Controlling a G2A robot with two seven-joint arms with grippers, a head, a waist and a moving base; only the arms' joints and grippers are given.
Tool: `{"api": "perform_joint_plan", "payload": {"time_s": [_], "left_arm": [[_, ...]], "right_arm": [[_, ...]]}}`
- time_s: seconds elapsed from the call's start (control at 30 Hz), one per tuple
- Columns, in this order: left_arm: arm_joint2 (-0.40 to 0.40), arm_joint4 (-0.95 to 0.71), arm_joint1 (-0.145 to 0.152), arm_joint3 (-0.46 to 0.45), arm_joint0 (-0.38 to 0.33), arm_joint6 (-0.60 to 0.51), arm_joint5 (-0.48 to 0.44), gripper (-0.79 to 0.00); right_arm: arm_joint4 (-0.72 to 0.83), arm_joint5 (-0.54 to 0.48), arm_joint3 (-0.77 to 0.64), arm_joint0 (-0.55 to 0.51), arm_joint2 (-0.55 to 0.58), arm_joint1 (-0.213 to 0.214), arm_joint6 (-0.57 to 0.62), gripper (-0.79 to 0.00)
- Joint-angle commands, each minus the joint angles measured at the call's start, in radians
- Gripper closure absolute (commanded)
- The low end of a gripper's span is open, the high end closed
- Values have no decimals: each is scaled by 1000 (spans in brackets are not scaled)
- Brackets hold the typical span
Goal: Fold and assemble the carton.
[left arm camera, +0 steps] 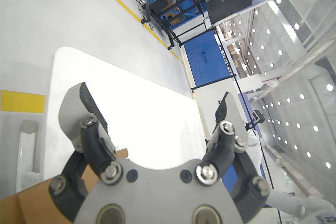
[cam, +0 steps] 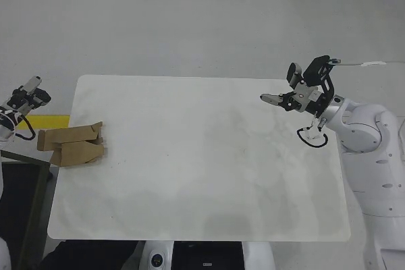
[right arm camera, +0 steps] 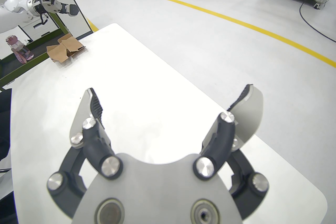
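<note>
The left gripper (left arm camera: 154,91) hung with its jaws spread wide and nothing between them, just off the table (cam: 209,175) at about 10 o'clock, with brown card showing close beneath it in its own wrist view. The right gripper (right arm camera: 170,89) was equally wide and empty, over the tabletop near 2 o'clock and well apart from the work. The carton (cam: 74,144) lay at 9 o'clock on the table, a low, part-collapsed heap of brown cardboard with several flaps splayed out, one end reaching past the table's edge. It looked light and thin-walled: stiff across each panel, I judged, but ready to hinge at every crease, so a pinch on one flap would likely swing that flap rather than carry the whole piece. The surface seemed matt and not slippery (the ribbed finger pads should bite on it well enough). Hard squeezing could crush or dent a panel. The best hold was probably the overhanging end, where a finger could pass under the card, with the second gripper taking a panel edge close to a fold line to steady it.
</note>
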Motion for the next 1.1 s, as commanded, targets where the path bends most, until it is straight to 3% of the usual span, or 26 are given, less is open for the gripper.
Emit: {"api": "perform_joint_plan", "payload": {"time_s": [0.0,0.37,0.67,1.07], "left_arm": [[-18,2,7,27,10,6,3,-785],[-89,-28,27,113,80,115,58,-785],[-90,32,29,133,145,233,132,-785],[-79,30,24,83,256,174,178,-785]], "right_arm": [[0,0,0,0,0,0,0,-785],[0,0,0,0,0,0,0,-785],[0,0,0,0,0,0,0,-785],[0,0,0,0,0,0,0,-785]]}}
